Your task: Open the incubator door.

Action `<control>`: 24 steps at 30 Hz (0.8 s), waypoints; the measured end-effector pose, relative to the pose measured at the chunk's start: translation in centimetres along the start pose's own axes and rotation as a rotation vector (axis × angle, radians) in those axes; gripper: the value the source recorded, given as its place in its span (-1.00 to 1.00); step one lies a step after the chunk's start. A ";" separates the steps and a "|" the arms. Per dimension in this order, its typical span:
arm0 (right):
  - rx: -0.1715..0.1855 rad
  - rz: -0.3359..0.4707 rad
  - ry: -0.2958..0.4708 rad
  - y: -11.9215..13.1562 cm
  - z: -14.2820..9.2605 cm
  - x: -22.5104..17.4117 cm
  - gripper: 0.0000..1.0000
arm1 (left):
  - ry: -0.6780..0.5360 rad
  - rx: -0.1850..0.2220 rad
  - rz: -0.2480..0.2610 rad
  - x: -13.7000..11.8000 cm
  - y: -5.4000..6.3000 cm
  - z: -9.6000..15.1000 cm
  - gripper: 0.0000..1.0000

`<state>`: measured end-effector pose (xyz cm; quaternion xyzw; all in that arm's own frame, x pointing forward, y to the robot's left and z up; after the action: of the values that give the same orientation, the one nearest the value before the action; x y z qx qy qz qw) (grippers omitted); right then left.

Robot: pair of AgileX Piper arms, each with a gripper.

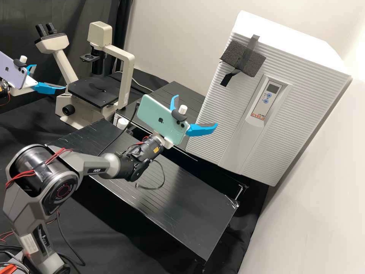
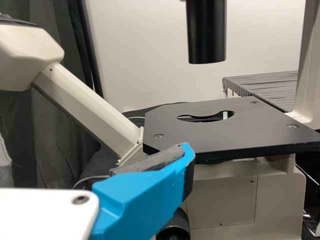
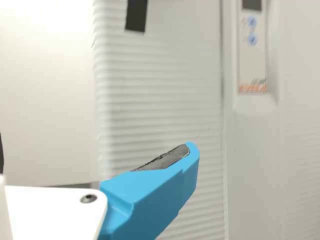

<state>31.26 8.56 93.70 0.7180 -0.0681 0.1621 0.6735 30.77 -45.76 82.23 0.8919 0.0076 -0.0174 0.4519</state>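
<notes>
White incubator (image 1: 300, 83) | foam (image 1: 232, 54) (taped on) | left gripper (image 1: 49, 77) near microscope (image 1: 85, 91), right gripper (image 1: 196, 110): fingers (image 1: 200, 130) spread

Incubator (image 1: 289, 43), boxy, white, beyond the black worktop (image 1: 190, 213), door (image 1: 224, 110) shut, finely ribbed, dark foam block (image 1: 231, 55) strapped near its upper edge with dark tape (image 1: 249, 51), inset control panel (image 1: 265, 99) with dark display, two blue buttons
</notes>
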 end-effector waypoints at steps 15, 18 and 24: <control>-0.033 0.079 0.020 3.0 -1.4 2.0 -1.00 | 0.000 0.000 0.000 0.0 0.0 0.0 1.00; -0.031 0.080 0.015 3.0 -1.3 2.0 -1.00 | 0.000 0.000 0.000 0.0 0.0 0.0 1.00; -0.027 0.077 0.004 2.8 -1.0 2.1 -1.00 | 0.000 0.000 0.000 0.0 0.0 0.0 1.00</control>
<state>32.20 9.56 97.08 0.7054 -0.0968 0.1884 0.6764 30.77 -45.76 82.23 0.8919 0.0076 -0.0174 0.4519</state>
